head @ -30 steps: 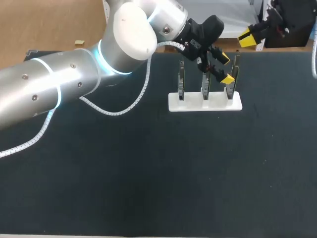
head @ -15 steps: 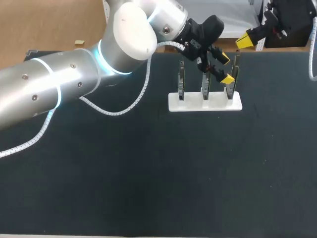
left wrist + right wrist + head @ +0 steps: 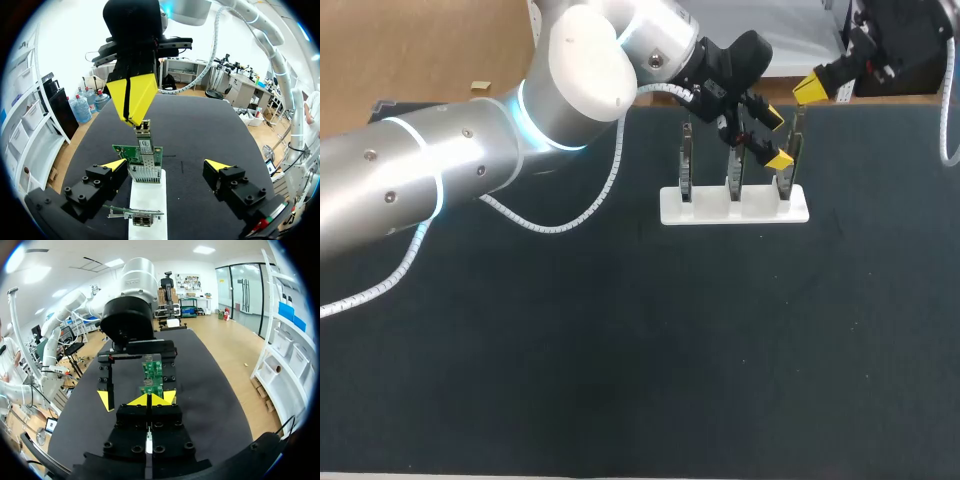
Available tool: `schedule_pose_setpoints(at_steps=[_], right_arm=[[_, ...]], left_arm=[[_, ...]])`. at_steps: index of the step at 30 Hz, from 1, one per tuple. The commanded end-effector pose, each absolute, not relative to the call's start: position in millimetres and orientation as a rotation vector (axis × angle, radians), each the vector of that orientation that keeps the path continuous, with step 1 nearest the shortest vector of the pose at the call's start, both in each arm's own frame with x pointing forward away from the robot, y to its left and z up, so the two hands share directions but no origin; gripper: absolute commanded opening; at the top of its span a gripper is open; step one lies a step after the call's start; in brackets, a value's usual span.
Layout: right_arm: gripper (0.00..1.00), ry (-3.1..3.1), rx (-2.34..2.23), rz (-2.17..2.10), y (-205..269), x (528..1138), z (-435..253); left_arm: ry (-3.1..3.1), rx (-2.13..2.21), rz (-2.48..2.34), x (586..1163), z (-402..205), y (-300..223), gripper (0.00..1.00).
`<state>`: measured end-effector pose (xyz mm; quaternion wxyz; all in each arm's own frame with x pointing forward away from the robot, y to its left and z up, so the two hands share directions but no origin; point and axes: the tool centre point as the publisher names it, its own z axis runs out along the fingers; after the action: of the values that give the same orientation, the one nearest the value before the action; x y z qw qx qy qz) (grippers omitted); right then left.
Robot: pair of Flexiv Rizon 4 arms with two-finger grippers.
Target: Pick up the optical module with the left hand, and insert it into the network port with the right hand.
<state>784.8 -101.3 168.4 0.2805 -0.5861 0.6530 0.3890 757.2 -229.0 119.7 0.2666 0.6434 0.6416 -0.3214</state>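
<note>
Module [image 3: 143, 131] at right jaws' tips.

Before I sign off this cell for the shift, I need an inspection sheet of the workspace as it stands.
Surface: dark table mat, no damage seen.
Job's things: white holder with three upright boards; optical module stands upright in the port of one board.
Clutter: nothing seen.
Grippers: left gripper open, fingers either side of that board, apart from it. Right gripper has its fingers closed together, tips at the module's upper end; cannot tell if it grips.
Cables: white spiral-wrapped cable hangs off the left arm above the mat.
Surroundings: white shelving, water bottles, desks, a person.
</note>
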Motion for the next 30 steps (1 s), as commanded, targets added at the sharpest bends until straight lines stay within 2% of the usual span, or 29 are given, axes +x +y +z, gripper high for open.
schedule_pose_setpoints(at_steps=[1,30], right_arm=[[0.0,1.762,-1.571,1.054,-101,786,161],[0.0,1.833,-1.581,1.073,-103,780,128]], left_arm=[[1.737,1.742,-0.867,759,120,-230,1.0],[1.737,1.742,-0.867,759,120,-230,1.0]])
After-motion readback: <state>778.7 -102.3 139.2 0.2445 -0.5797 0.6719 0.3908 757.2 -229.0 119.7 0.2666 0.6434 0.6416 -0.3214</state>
